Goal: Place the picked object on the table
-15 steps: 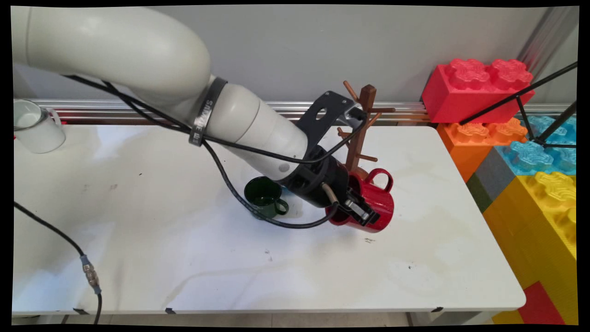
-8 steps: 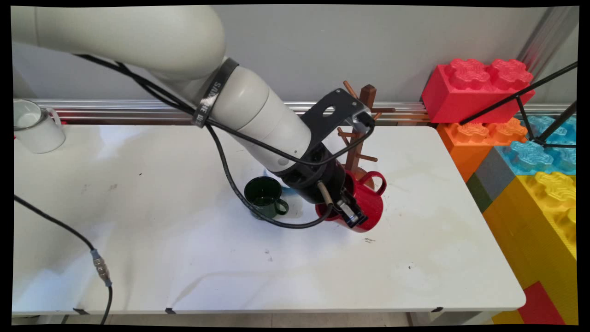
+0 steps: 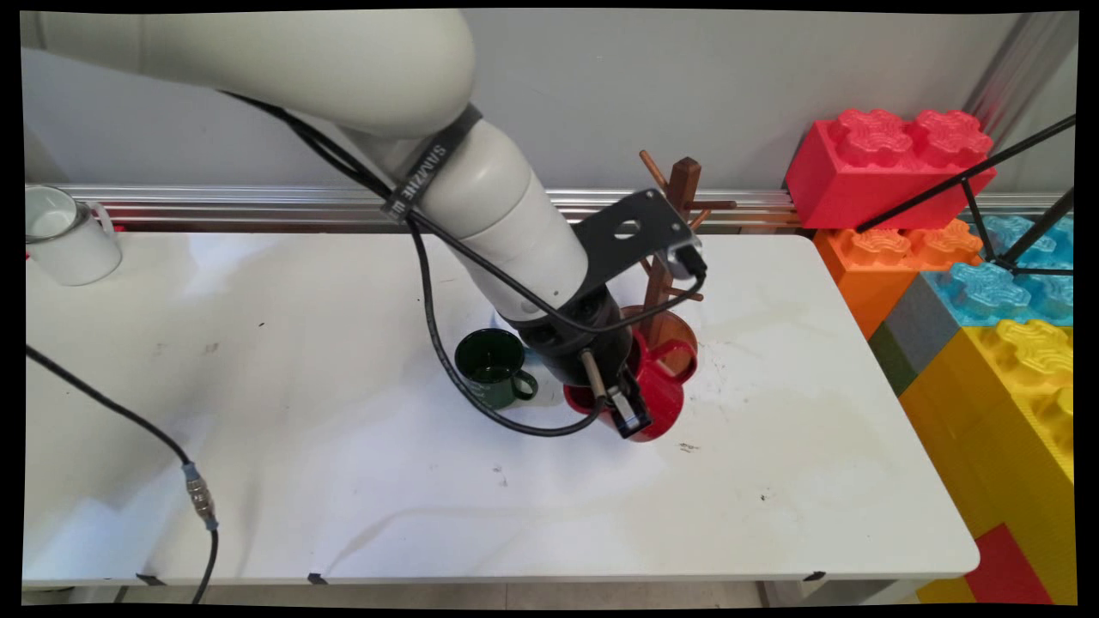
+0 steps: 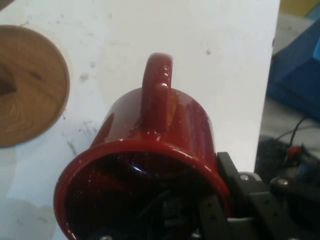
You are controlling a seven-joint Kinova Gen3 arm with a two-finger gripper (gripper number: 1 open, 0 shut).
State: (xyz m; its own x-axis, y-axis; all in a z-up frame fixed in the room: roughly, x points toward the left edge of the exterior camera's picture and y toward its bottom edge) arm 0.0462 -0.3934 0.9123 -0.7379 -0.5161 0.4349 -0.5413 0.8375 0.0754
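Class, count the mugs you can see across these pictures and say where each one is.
3. A white mug at the table's far left edge, a dark green mug mid-table, and a red mug gripped beside the wooden mug tree. The arm may hide others.

Three mugs are sitting here: one red mug (image 3: 657, 396), one green mug (image 3: 491, 367) and one white mug (image 3: 64, 236). One wooden mug tree (image 3: 671, 257) is standing on the one white table (image 3: 300, 446). Big toy bricks are showing: red (image 3: 884, 154), orange (image 3: 893, 257), blue (image 3: 996, 287), yellow (image 3: 1022, 386), grey (image 3: 910, 330).

White arm (image 3: 481, 206), black wrist bracket (image 3: 631, 236), looping black cables (image 3: 429, 318)
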